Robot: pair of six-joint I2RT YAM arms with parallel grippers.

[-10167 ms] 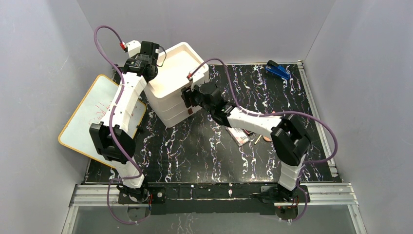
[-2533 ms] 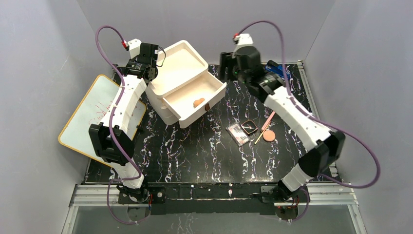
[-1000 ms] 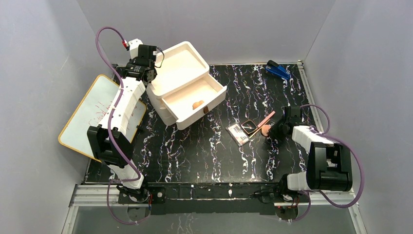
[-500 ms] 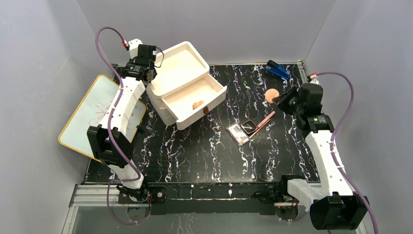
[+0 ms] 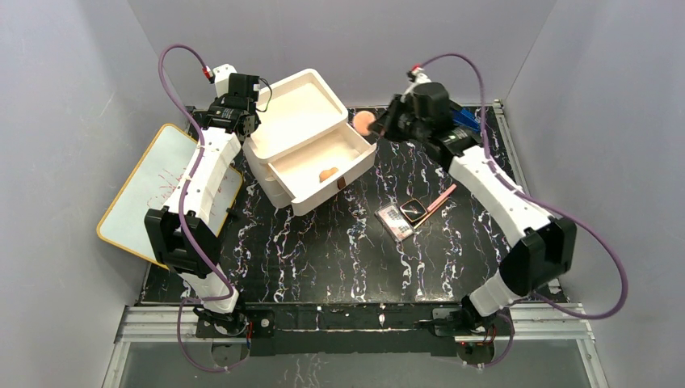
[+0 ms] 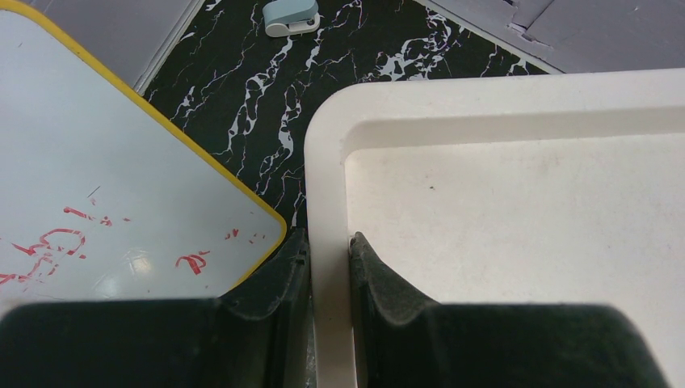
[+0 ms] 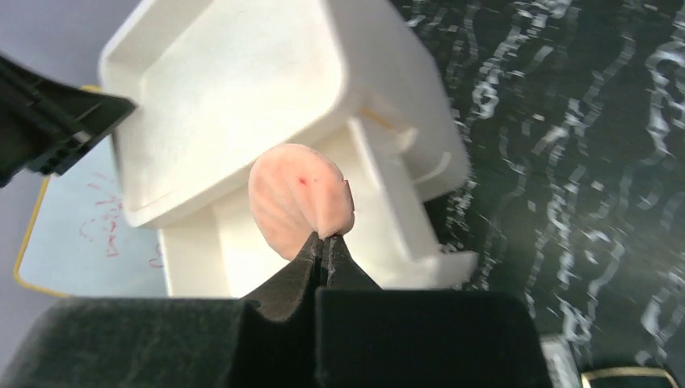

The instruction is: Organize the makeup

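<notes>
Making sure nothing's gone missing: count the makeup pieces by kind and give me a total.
Multicolour palette: 1
Black compact: 1
Tan sponge: 1
Pink puff, in the right pincer: 1
Pink-and-yellow stick: 1
Total: 5

Both arms extended forward; left gripper [image 6: 327, 242] clamped, right gripper [image 7: 325, 241] pinched tight, pointing left.

blue stapler [image 5: 468, 121] half hidden, black compact [image 7: 626, 378] cropped
</notes>
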